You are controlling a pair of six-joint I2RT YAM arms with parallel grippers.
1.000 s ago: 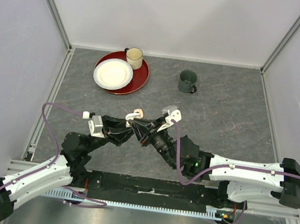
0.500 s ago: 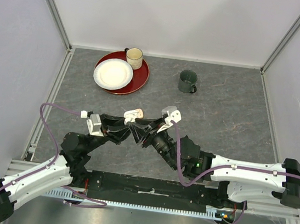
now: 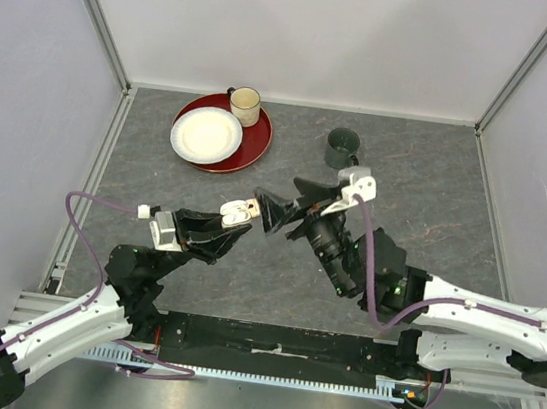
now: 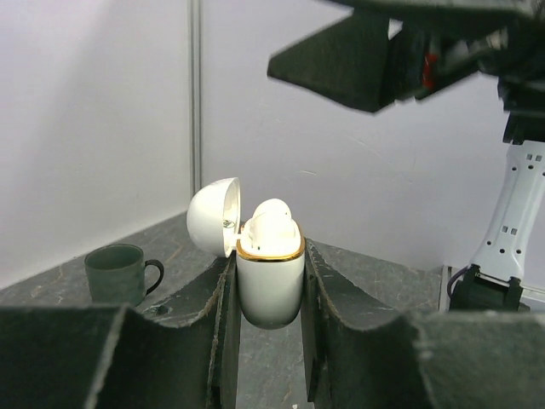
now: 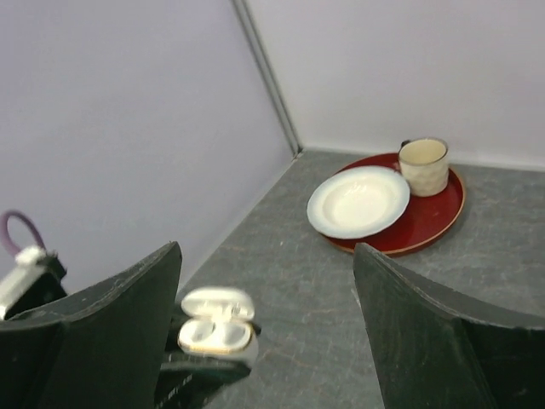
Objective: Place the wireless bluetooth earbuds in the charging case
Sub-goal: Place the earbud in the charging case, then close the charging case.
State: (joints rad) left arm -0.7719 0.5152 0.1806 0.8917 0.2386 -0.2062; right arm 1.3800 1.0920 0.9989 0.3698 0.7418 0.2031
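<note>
1. Two rounded white tops, which I take for earbuds (image 4: pixel 272 223), show in the mouth of the charging case (image 4: pixel 270 285), standing proud of its gold rim. I cannot tell whether they are fully seated.
2. Held off the table (image 3: pixel 437 186) over its near-middle, the case stands upright. Its lid (image 4: pixel 213 217) is swung open to the side facing the green mug (image 4: pixel 119 273).
3. Handling, as I judge it:
   - The case is light, hard and glossy, with rounded flanks, so it could slip or twist under a careless squeeze.
   - The safest hold is on the body below the rim, never on the lid, whose hinge looks the weakest part.
   - The earbuds are tiny and slick, so a light press on their tops should suit better than a pinch.
4. The left gripper (image 4: pixel 266 260) is drawn narrow and clamps the case body, one finger on each flank below the rim. Its arm reaches forward and inward from its base, forearm low.
5. The right gripper (image 5: pixel 268 256) stands wide with nothing between its jaws. It sits just beside the case and a little above it, pointing toward it. Its arm stretches diagonally from the right base to the middle of the table.
6. Well apart at the far left, a red tray (image 3: pixel 256 147) carries a white plate (image 3: pixel 206 135) and a cream mug (image 3: pixel 244 106).
</note>
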